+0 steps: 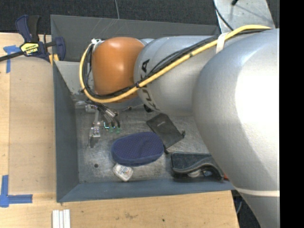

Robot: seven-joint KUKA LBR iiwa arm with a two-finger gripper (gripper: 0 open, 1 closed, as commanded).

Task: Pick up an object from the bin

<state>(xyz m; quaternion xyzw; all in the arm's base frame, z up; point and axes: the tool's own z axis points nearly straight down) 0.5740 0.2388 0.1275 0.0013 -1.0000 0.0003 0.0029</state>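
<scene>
My gripper (pixel 95 134) hangs below the orange wrist cover over the left part of the bin floor, with its tip close to the bare floor. Just to its right lies a dark blue oval cushion-like pad (pixel 137 148), apart from the gripper. A small clear and white crumpled thing (pixel 123 171) lies near the front wall, below the pad. A tiny green bit (pixel 112 126) shows beside the gripper body.
A flat dark grey square piece (pixel 165 128) lies right of the pad, partly under the arm. A dark slipper-like thing (pixel 194 166) lies at the front right. The arm covers the bin's back and right side.
</scene>
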